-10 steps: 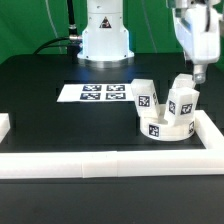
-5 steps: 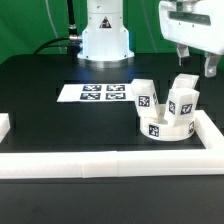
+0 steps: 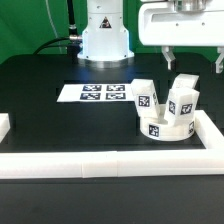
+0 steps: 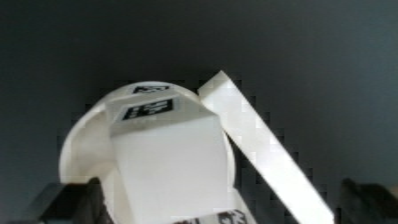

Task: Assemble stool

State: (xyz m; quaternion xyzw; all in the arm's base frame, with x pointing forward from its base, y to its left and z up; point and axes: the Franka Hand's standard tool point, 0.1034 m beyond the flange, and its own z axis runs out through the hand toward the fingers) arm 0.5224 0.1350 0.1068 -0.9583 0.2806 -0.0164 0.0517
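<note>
Stool (image 3: 165, 108) with 3 legs up in the seat, tucked in the rail (image 3: 214, 135) corner. Gripper (image 3: 190, 62) now lifted clear, jaws wide, holding nothing. Looks close to done.

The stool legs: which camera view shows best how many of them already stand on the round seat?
The exterior view. There three legs stand upright on the round seat, their tags visible, with the open gripper above them. The wrist view shows only part of the stool from above, so the count cannot be made there.
</note>
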